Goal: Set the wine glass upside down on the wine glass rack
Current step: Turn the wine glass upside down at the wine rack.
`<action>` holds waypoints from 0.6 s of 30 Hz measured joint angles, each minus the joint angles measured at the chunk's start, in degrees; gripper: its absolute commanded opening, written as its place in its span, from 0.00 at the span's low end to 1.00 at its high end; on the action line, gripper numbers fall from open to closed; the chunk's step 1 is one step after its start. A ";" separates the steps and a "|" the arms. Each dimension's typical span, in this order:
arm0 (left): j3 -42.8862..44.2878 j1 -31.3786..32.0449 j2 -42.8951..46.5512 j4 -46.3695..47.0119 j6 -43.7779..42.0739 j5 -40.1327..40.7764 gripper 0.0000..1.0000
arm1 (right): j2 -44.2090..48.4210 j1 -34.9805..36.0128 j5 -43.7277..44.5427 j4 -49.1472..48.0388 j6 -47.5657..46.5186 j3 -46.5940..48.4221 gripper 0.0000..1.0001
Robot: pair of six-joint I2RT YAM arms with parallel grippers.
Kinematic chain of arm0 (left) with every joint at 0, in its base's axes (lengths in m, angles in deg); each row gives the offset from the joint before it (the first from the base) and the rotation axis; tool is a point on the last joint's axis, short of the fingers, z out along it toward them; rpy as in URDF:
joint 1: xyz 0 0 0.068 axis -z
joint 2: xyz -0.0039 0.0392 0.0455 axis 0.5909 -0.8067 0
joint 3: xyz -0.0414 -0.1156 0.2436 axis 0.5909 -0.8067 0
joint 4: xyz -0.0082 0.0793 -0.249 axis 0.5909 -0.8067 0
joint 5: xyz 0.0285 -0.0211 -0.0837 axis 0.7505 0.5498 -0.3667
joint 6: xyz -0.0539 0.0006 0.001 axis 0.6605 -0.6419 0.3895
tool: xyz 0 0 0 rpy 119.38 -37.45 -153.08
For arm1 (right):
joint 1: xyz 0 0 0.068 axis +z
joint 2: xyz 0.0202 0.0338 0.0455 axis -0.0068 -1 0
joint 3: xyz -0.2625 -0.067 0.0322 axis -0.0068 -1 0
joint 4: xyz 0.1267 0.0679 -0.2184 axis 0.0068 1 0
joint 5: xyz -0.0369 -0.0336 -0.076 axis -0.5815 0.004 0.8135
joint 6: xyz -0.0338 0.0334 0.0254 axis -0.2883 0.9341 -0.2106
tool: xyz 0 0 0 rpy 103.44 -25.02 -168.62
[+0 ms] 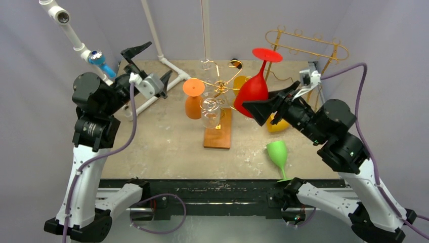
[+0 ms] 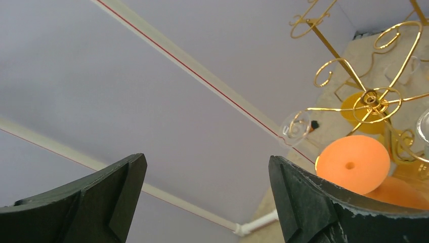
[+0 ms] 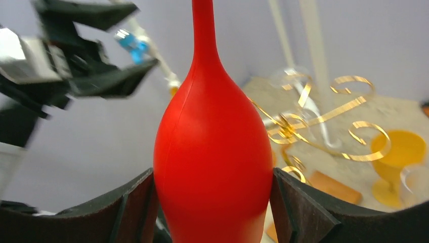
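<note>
My right gripper [image 1: 270, 104] is shut on the bowl of a red wine glass [image 1: 251, 93], held upside down with its foot [image 1: 267, 54] up. It is in the air just right of the gold wire rack [image 1: 221, 87], which stands on a wooden base [image 1: 218, 132]. In the right wrist view the red bowl [image 3: 212, 152] fills the space between my fingers [image 3: 298, 207], with the rack [image 3: 288, 129] behind it. My left gripper [image 1: 152, 65] is open and empty, raised left of the rack; it shows open in its wrist view [image 2: 207, 197].
An orange glass [image 1: 193, 98] and clear glasses [image 1: 210, 109] hang upside down on the rack. Yellow glasses [image 1: 277, 124] stand behind my right gripper. A green glass [image 1: 277, 153] is near the front edge. A second gold rack [image 1: 306, 45] stands at the back right, white pipes [image 1: 157, 50] at the back left.
</note>
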State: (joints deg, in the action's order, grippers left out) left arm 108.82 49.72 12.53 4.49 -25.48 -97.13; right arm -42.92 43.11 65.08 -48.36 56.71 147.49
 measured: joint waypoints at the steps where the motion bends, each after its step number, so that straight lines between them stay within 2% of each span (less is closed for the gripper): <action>1: 0.96 0.00 -0.85 -1.75 2.01 0.66 1.00 | 1.16 0.00 1.66 1.86 -0.74 -2.19 0.65; 4: 2.60 0.00 -3.41 -6.29 6.95 2.38 1.00 | 4.24 0.00 6.67 7.26 -2.54 -9.92 0.65; 9: 2.75 0.00 -5.42 -10.78 11.43 3.72 1.00 | 6.05 0.00 10.80 10.86 -3.93 -15.87 0.64; 18: 3.56 0.00 -5.35 -12.52 13.79 4.07 0.99 | 7.69 0.00 14.84 11.58 -6.34 -21.18 0.63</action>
State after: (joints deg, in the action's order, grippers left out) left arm 112.38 49.72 7.18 -8.03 -11.69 -93.06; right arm -35.23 43.11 79.92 -36.78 50.37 126.31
